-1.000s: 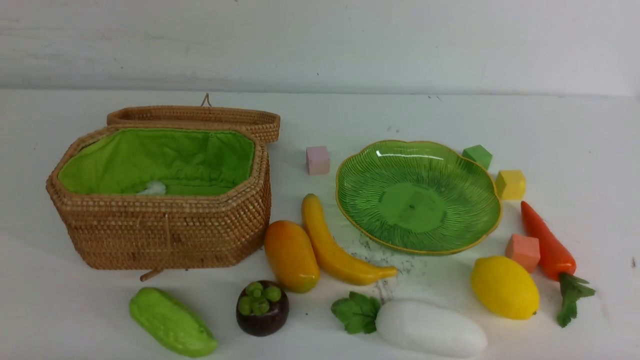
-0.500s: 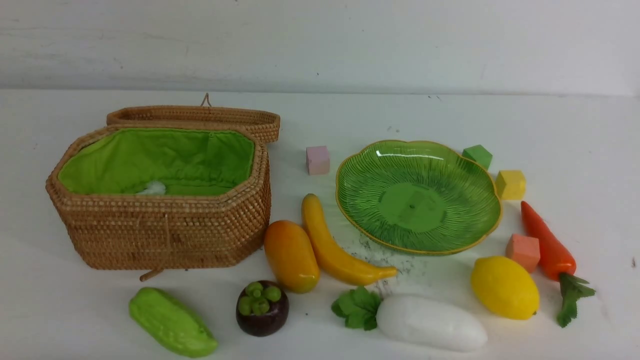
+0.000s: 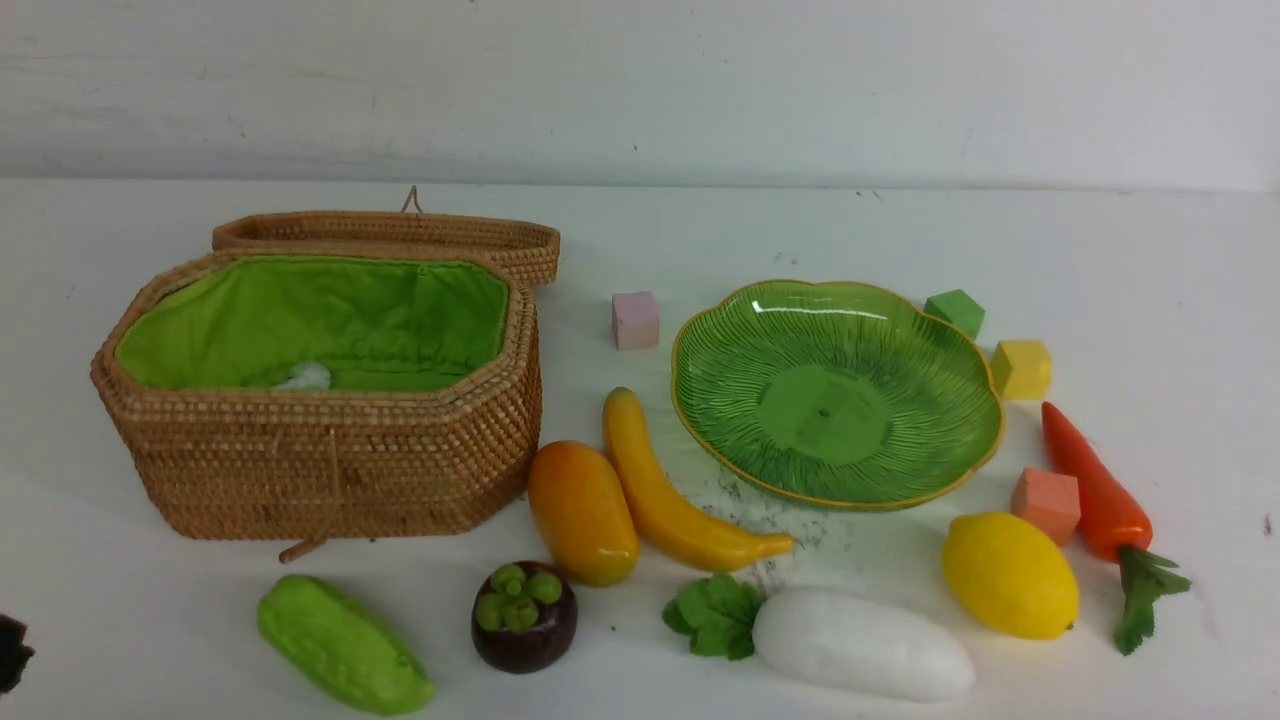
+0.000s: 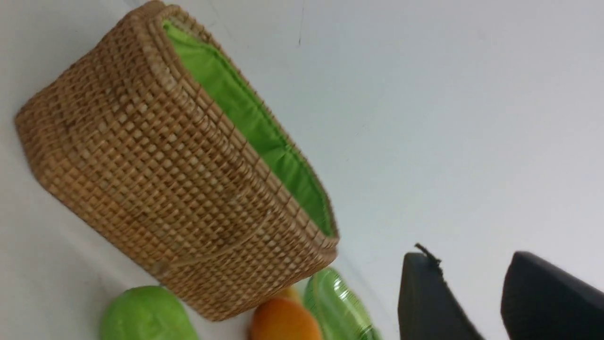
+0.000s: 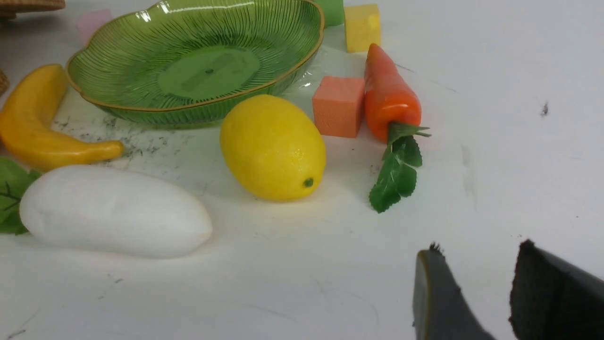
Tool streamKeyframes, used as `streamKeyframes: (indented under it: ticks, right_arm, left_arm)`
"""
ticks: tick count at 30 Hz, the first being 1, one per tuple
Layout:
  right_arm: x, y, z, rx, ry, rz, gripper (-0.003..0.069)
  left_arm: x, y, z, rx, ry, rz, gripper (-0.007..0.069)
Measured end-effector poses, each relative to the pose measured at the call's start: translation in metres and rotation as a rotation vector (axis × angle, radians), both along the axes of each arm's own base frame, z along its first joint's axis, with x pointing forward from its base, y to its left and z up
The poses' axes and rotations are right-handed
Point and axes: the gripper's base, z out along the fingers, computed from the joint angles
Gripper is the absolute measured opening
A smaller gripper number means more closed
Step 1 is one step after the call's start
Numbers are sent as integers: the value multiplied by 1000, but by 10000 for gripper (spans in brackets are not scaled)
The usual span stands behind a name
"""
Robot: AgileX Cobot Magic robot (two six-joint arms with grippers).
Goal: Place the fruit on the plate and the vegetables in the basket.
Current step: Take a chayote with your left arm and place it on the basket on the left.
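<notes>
Left gripper and right gripper released, jaws apart, holding nothing. Basket at left, small white scrap inside. Plate right of it. Banana between, tip near-right. Carrot rightmost, lying near-far, leaves near.

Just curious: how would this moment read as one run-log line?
plate: empty | basket: open | banana, mango, mangosteen, lemon, gourd, radish, carrot: on table | left gripper: open, empty | right gripper: open, empty
</notes>
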Motion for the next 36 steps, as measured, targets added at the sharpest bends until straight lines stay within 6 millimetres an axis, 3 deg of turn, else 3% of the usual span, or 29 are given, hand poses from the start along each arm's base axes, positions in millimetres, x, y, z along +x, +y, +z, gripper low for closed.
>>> streamKeyframes:
  ticks: [3,5,8,13,18,22,26,31,32,33,34,36]
  right_arm:
    - [0,0,0,0,0,0,242]
    - [0,0,0,0,0,0,242]
    - [0,0,0,0,0,0,242]
    - [1,0,2,37,-35,-5,242]
    - [4,3,16,376,-172,-43,242]
    - [5,0,29,613,-300,-77,239]
    - [3,3,37,749,-270,-69,200]
    - [-10,17,106,593,-126,123,66]
    - [-13,22,132,496,-65,191,29]
    - [-13,22,131,483,-48,200,19]
    - [-15,28,166,349,50,298,-12]
    - [-16,31,187,266,116,356,-16]
  left_arm:
    - [-2,-3,9,-25,13,-38,168]
    - [-7,-7,28,36,-3,-86,59]
    - [-14,-11,57,141,-31,-128,-13]
    - [-10,-20,98,304,38,-217,-13]
    - [12,-36,121,484,310,-419,-13]
    - [38,-41,121,638,509,-530,-13]
    - [58,-44,114,680,609,-572,-13]
    - [72,-46,113,699,683,-611,-13]
    - [75,-46,115,709,694,-616,-13]
    - [76,-46,115,710,698,-617,-13]
    - [80,-46,117,726,715,-620,-13]
    - [84,-46,119,736,728,-626,-13]
